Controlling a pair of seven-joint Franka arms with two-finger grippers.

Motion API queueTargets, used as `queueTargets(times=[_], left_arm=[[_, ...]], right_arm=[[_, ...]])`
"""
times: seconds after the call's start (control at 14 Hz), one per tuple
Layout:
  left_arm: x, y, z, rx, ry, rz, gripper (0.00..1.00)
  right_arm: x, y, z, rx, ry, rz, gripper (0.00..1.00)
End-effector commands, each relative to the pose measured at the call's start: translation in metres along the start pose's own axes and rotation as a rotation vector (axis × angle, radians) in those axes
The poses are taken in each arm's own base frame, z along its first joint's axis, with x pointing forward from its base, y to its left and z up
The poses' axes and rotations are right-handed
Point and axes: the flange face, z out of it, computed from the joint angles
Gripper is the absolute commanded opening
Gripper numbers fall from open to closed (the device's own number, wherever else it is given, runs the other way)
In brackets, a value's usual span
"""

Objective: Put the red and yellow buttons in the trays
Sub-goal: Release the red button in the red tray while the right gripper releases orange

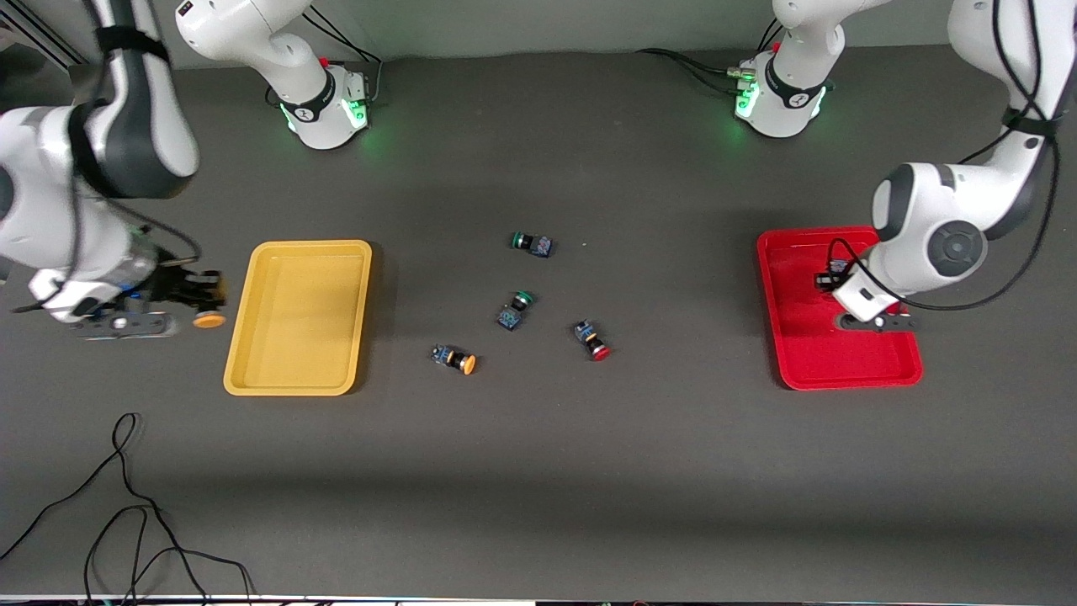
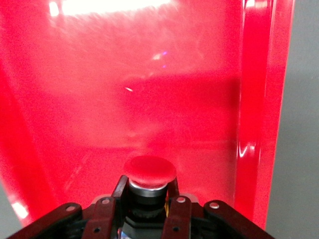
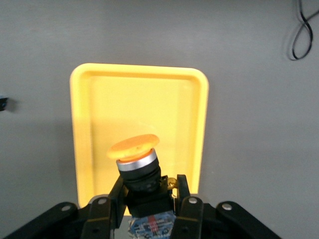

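Firmly in each end effector (image 2: 147,209) (image 3: 149,201), 1 button (image 2: 149,172) (image 3: 133,149).

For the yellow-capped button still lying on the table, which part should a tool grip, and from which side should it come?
Grip the yellow button by its black-and-blue body, not the round cap. It lies on its side, cap pointing toward the left arm's end, so come straight down from above with the fingers closing across the body. The right tool holds its own button this way, by the body below the cap.

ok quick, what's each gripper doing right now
Left gripper: closed on a red button over the red tray.
Right gripper: closed on a yellow button.
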Motion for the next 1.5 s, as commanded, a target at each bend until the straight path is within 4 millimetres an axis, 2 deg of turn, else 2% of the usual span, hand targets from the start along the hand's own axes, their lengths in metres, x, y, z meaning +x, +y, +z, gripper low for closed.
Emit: queueTargets(times=[0.0,0.07,0.14,0.29,0.43,0.57,0.64,0.79,0.86,1.0,1.07,1.14,1.21,1.36,1.43], left_arm=[[-0.014,0.003,0.000,0.020,0.015,0.010,0.16],[-0.013,0.003,-0.001,0.020,0.017,0.008,0.76],[-0.013,0.003,-0.001,0.020,0.015,0.009,0.99],[-0.013,0.005,-0.011,0.033,0.013,0.019,1.00],[-0.007,0.015,-0.047,0.067,-0.006,0.027,1.00],[0.014,0.049,-0.095,0.097,-0.007,0.074,1.00],[0.023,0.066,-0.111,0.094,-0.007,0.060,1.00],[0.043,0.124,-0.139,0.097,0.020,-0.010,1.00],[0.050,0.152,-0.148,0.102,0.010,-0.047,1.00],[0.063,0.197,-0.148,0.114,-0.070,-0.153,1.00],[0.074,0.231,-0.155,0.087,-0.061,-0.224,1.00],[0.089,0.257,-0.153,0.065,-0.059,-0.298,1.00],[0.100,0.283,-0.148,0.046,-0.052,-0.363,1.00],[0.121,0.323,-0.133,0.006,-0.048,-0.480,1.00],[0.124,0.344,-0.128,-0.025,-0.055,-0.541,1.00]], right_arm=[[-0.011,0.010,0.054,0.059,0.016,0.045,0.08],[-0.019,0.011,0.082,0.051,0.021,0.056,0.07],[-0.024,0.011,0.105,0.036,0.029,0.070,0.07],[-0.025,0.011,0.145,0.033,0.005,0.132,0.07],[-0.023,0.010,0.176,0.030,-0.021,0.193,0.07],[-0.019,0.009,0.204,-0.003,-0.016,0.202,0.08],[-0.020,0.011,0.215,0.005,-0.022,0.208,0.08],[-0.019,0.013,0.235,0.045,-0.022,0.185,0.08],[-0.019,0.010,0.239,0.063,-0.018,0.166,0.08],[-0.018,0.011,0.241,0.065,-0.020,0.157,0.08],[-0.017,0.011,0.241,0.064,-0.020,0.157,0.15],[-0.014,0.010,0.238,0.065,-0.016,0.158,0.59],[-0.011,0.010,0.237,0.064,-0.013,0.162,1.00],[-0.008,0.008,0.231,0.070,-0.002,0.161,1.00],[-0.007,0.005,0.229,0.083,-0.013,0.158,1.00]])
